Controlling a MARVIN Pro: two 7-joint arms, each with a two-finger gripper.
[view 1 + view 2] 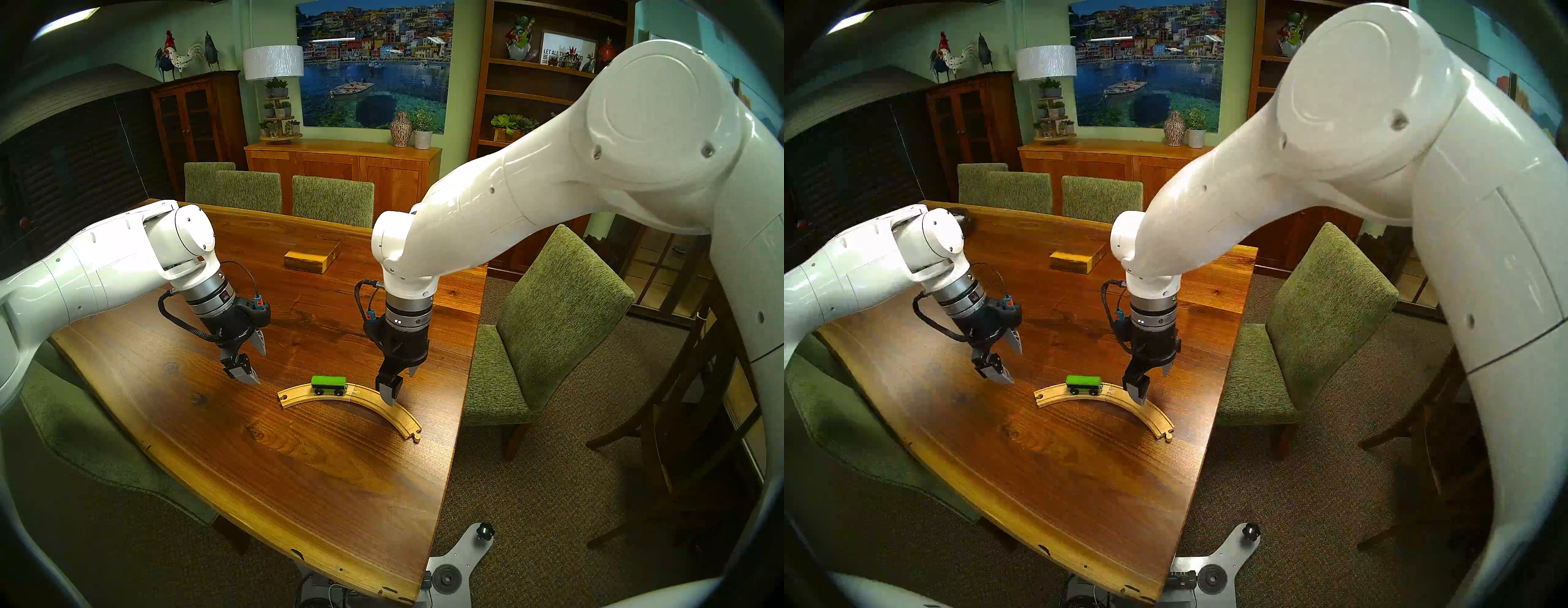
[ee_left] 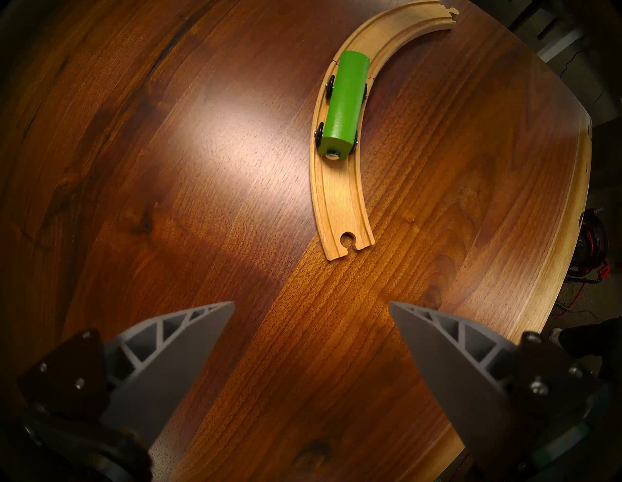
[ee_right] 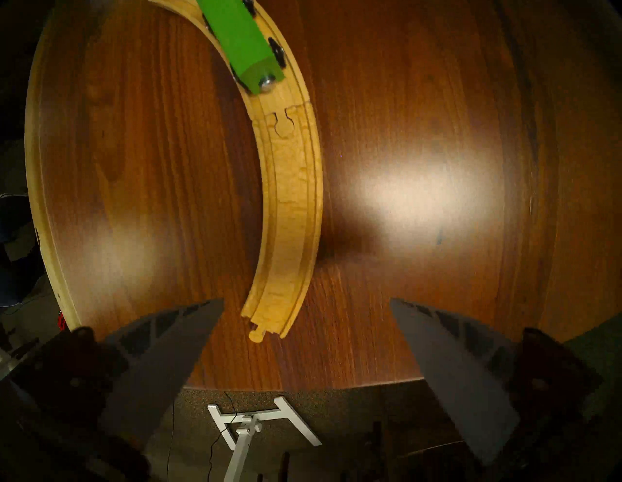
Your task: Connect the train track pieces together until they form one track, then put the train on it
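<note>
The two pale wooden train track pieces are joined into one curved track on the table. In the right wrist view the peg-and-socket joint is seated. The green train stands with its wheels on the track, just left of the joint. My right gripper hangs open and empty just above the right track piece, beside the train. My left gripper is open and empty, above bare table to the left of the track's socket end.
A rectangular yellow-brown wooden box lies farther back on the wooden table. The track's peg end lies close to the table's right edge. Green upholstered chairs stand around the table.
</note>
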